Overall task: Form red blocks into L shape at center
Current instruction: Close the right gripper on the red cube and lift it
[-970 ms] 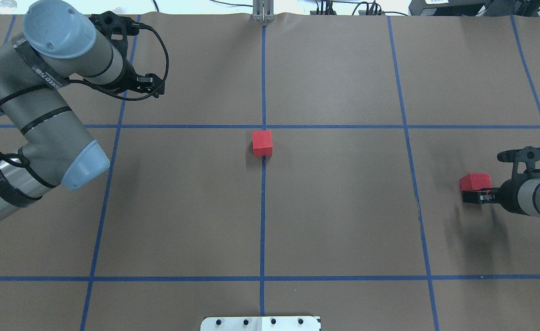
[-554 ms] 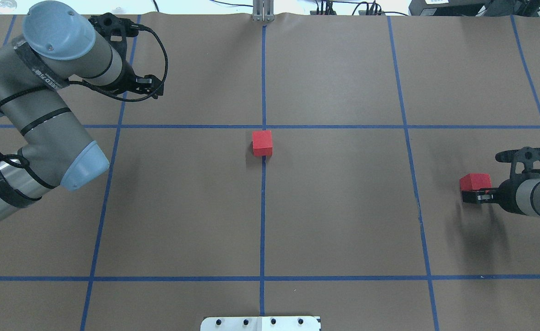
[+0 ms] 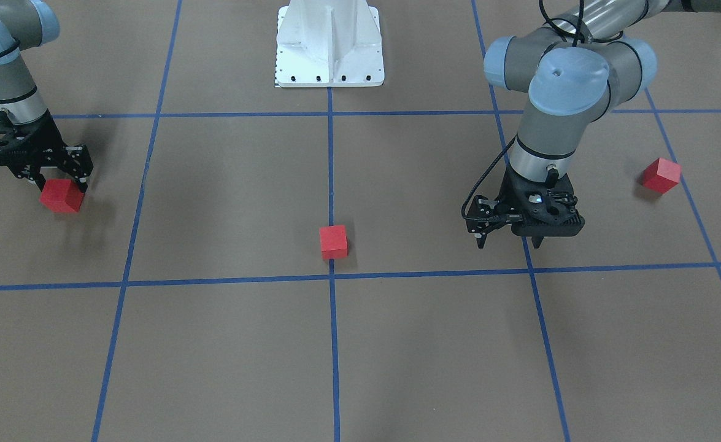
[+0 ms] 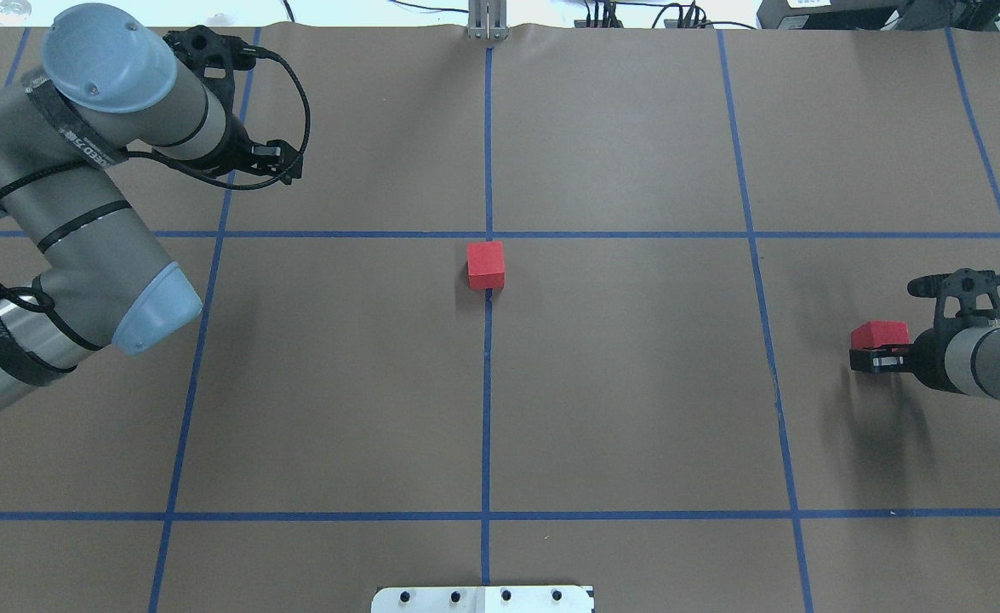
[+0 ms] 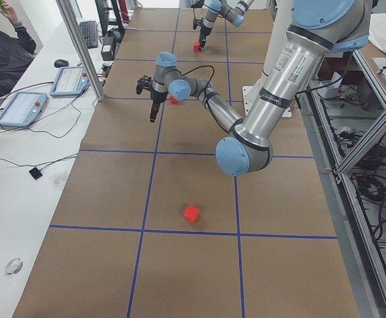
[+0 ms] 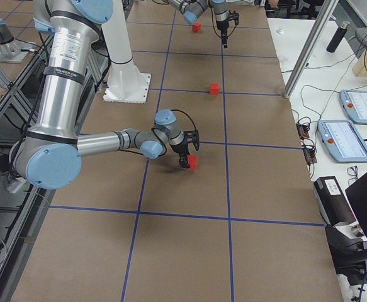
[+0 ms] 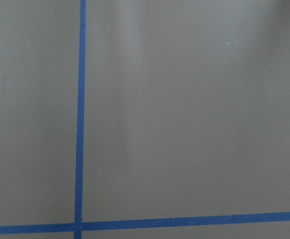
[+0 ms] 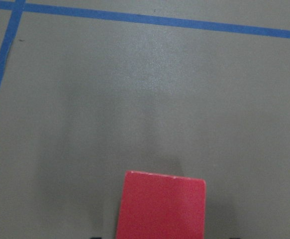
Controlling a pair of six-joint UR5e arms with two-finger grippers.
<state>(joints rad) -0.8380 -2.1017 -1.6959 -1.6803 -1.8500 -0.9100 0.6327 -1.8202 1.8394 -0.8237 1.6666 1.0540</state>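
One red block (image 4: 486,265) (image 3: 333,241) lies on the blue tape line just on the robot's side of the center crossing (image 4: 488,234) (image 3: 331,276). My right gripper (image 3: 59,183) (image 4: 872,351) is closing on a second red block (image 3: 61,195) (image 4: 878,332) far to the right; it fills the bottom of the right wrist view (image 8: 160,205). A third red block (image 3: 661,175) (image 5: 191,213) lies far left, hidden under my left arm in the overhead view. My left gripper (image 3: 510,240) (image 4: 282,162) is open and empty above the paper, between the center and that block.
The white bolted base (image 3: 329,46) (image 4: 482,598) stands at the robot's edge on the middle tape line. A metal post (image 4: 487,21) stands at the far edge. The left wrist view shows only brown paper and a tape crossing (image 7: 78,226).
My right gripper has barely moved but has begun to close on the red block between its fingers. My left gripper has not moved. The center block has not moved.
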